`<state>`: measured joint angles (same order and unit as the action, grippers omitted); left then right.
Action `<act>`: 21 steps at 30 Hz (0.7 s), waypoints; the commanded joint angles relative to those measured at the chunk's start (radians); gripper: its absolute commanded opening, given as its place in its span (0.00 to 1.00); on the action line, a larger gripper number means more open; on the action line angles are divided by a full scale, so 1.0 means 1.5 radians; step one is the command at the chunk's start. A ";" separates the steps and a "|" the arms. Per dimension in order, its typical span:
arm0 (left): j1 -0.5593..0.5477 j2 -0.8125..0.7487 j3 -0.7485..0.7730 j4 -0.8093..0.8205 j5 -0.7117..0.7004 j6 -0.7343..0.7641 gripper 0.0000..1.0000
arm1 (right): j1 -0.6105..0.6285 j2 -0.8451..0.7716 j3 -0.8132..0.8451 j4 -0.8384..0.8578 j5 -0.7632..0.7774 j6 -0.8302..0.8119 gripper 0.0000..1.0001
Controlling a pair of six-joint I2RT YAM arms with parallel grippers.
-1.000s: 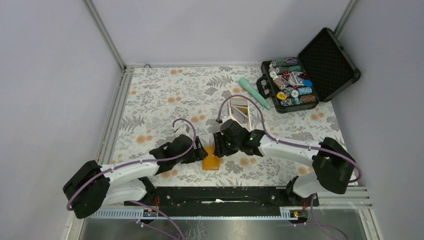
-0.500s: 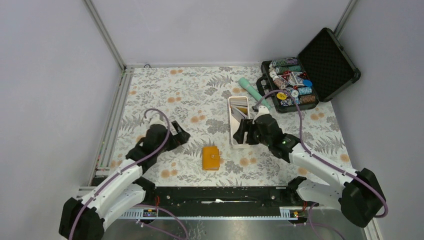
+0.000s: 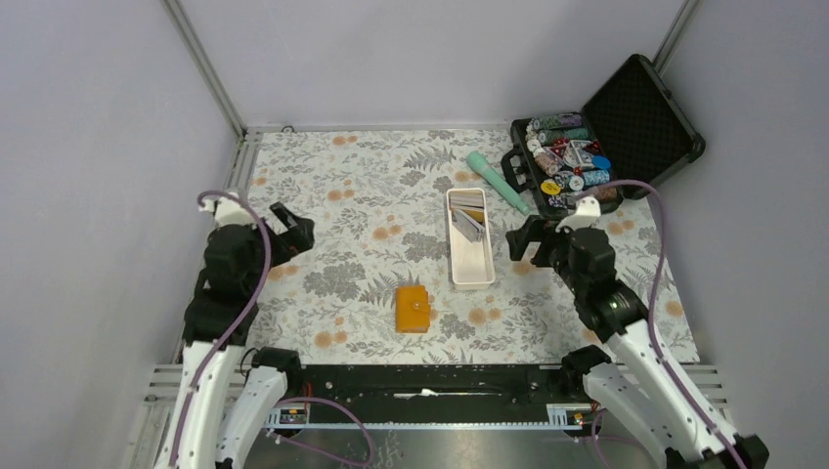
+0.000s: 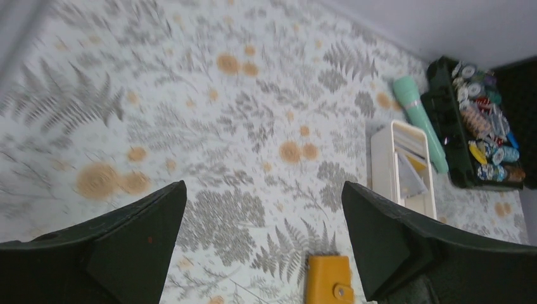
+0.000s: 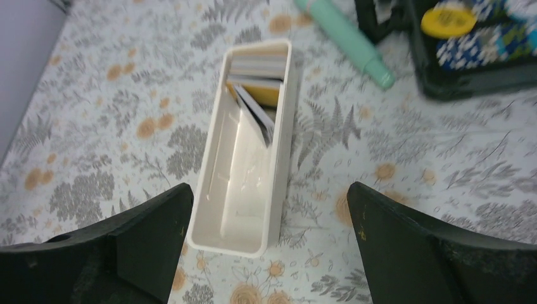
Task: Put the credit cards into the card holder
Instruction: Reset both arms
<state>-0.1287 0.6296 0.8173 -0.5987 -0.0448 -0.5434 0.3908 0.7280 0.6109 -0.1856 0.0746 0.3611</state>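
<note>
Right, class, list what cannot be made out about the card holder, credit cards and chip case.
- The card holder: closed in the top view, so its contents are hidden; the left wrist view's bottom edge cuts it off.
- The credit cards in the white tray: overlapping in the right wrist view, tiny from above; number unclear.
- The chip case: cropped in the right wrist view.

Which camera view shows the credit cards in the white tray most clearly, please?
The right wrist view: the credit cards lean in the far end of the white tray, close, with grey and orange faces distinct. The top external view shows them small; the left wrist view shows them far off.
</note>
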 commanded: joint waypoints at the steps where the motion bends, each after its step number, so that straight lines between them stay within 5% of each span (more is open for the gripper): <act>1: 0.004 -0.085 0.029 -0.021 -0.099 0.124 0.99 | -0.003 -0.116 -0.037 0.054 0.086 -0.071 1.00; 8: 0.004 -0.149 -0.032 0.003 -0.131 0.166 0.99 | -0.003 -0.247 -0.106 0.096 0.126 -0.079 1.00; 21: 0.004 -0.156 -0.034 0.002 -0.118 0.173 0.99 | -0.003 -0.246 -0.104 0.095 0.127 -0.081 1.00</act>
<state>-0.1287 0.4091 0.7670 -0.6266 -0.2104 -0.3092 0.3901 0.3607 0.4488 -0.0917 0.2276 0.2573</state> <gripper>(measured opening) 0.985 0.993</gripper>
